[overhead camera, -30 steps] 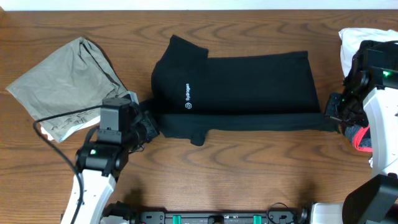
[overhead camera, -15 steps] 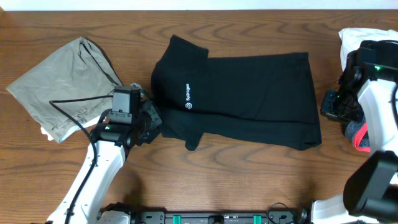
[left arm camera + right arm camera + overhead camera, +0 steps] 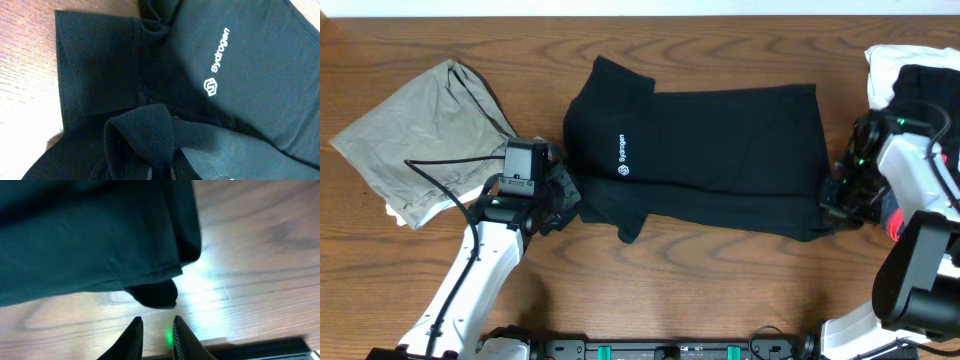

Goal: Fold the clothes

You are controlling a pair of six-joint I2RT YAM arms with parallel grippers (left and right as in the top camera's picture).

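Olive garment [image 3: 420,140] far left, folded; left gripper [image 3: 562,200] clamped on sleeve end of black shirt [image 3: 720,150], centre, partly folded lengthwise; right gripper [image 3: 156,322] slightly parted, empty, by hem corner; white pile [image 3: 885,65] not yet done.

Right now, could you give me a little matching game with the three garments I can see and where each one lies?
Things: 1 black shirt; 2 olive-grey garment; 3 white garment.
Places: A left side of the table; B far right corner; C middle of the table.
Pairs: 1-C, 2-A, 3-B.
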